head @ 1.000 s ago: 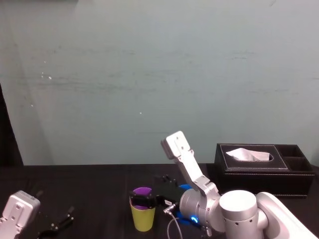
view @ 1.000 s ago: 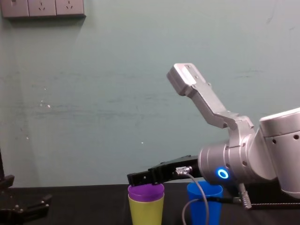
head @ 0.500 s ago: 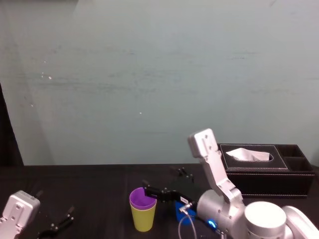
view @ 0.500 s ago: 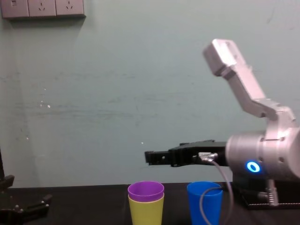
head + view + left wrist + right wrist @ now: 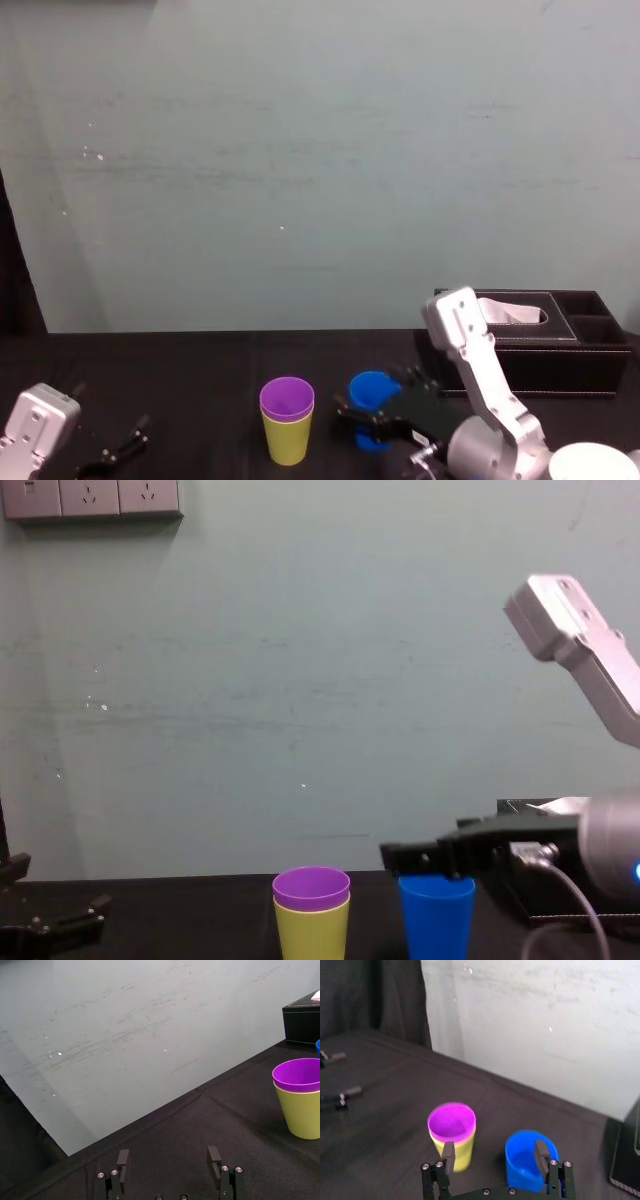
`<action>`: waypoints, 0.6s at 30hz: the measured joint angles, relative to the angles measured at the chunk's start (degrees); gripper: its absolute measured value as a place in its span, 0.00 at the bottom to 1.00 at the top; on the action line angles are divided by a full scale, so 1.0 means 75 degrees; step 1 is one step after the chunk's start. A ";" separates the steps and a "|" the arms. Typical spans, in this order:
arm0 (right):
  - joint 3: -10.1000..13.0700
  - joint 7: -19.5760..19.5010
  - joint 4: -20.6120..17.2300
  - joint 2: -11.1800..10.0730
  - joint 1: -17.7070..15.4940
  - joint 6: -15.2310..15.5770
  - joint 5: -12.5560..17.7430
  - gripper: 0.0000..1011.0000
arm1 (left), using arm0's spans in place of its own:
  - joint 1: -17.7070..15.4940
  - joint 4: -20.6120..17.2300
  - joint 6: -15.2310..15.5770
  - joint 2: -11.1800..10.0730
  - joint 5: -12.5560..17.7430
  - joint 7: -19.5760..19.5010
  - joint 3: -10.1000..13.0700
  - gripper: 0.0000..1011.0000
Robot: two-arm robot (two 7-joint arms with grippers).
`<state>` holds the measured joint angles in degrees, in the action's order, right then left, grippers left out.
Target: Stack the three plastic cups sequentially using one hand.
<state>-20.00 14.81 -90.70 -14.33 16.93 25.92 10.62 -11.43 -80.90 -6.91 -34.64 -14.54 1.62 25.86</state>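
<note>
The purple cup sits nested in the yellow-green cup on the black table. Just to its right stands the blue cup, upright and alone. My right gripper is open, its fingers spread wide. One finger is in line with the blue cup, the other is near the purple cup. From the chest view the right gripper hovers at the blue cup's rim, holding nothing. The left gripper rests open at the table's left.
A black tissue box stands at the back right, behind the right arm. A pale wall closes off the far side of the black table. The left gripper lies low at the near left corner.
My right gripper left the purple cup nested in the yellow-green one, rose, swung right and came down to the blue cup's rim. The left arm stayed still.
</note>
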 joint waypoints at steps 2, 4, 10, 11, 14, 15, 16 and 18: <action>0.0034 -0.0031 -0.0065 -0.0032 -0.0081 0.0105 -0.0024 0.99 | 0.0000 0.0000 0.0000 0.0000 0.0000 0.0000 0.0000 0.99; 0.0088 -0.0066 -0.0157 -0.0075 -0.0212 0.0240 -0.0061 0.99 | 0.0000 0.0000 0.0000 0.0000 0.0000 0.0000 0.0000 0.99; 0.0198 -0.0174 -0.0242 -0.0082 -0.0456 0.0522 -0.0191 0.99 | 0.0000 0.0000 0.0000 0.0000 -0.0001 0.0000 0.0000 0.99; 0.0207 -0.0196 -0.0242 -0.0067 -0.0477 0.0573 -0.0215 0.99 | 0.0000 0.0000 0.0000 0.0000 0.0000 0.0000 0.0000 0.99; 0.0230 -0.0243 -0.0192 0.0001 -0.0505 0.0714 -0.0274 0.99 | 0.0000 0.0000 0.0000 0.0000 0.0000 0.0000 0.0000 0.99; 0.0235 -0.0260 -0.0171 0.0023 -0.0507 0.0738 -0.0288 0.99 | 0.0000 0.0000 0.0000 0.0000 0.0000 0.0000 0.0000 0.99; 0.0240 -0.0290 -0.0123 0.0065 -0.0507 0.0768 -0.0337 0.99 | 0.0000 0.0000 0.0000 0.0000 0.0000 0.0000 0.0000 0.99; 0.0245 -0.0320 -0.0059 0.0111 -0.0489 0.0796 -0.0376 0.99 | 0.0000 0.0000 0.0000 -0.0001 0.0000 0.0000 0.0000 0.99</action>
<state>-18.16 12.41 -91.15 -13.50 13.27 31.89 7.80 -11.43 -80.90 -6.91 -34.65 -14.55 1.62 25.86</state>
